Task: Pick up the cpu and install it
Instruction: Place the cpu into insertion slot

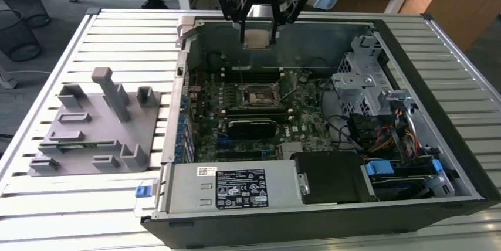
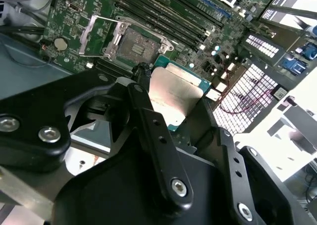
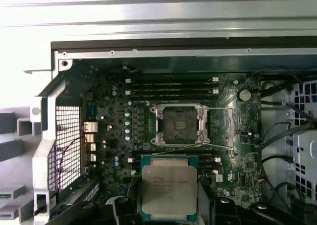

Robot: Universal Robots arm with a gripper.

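Pinching the cpu [image 3: 169, 188] above the far side of the case [image 1: 313, 223], the gripper [image 1: 257, 34] could damage the open socket [image 3: 178, 125] if the chip lands skewed.

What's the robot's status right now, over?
Pincer shut on the cpu, above the motherboard. Socket open, frame lifted. Nothing between them.
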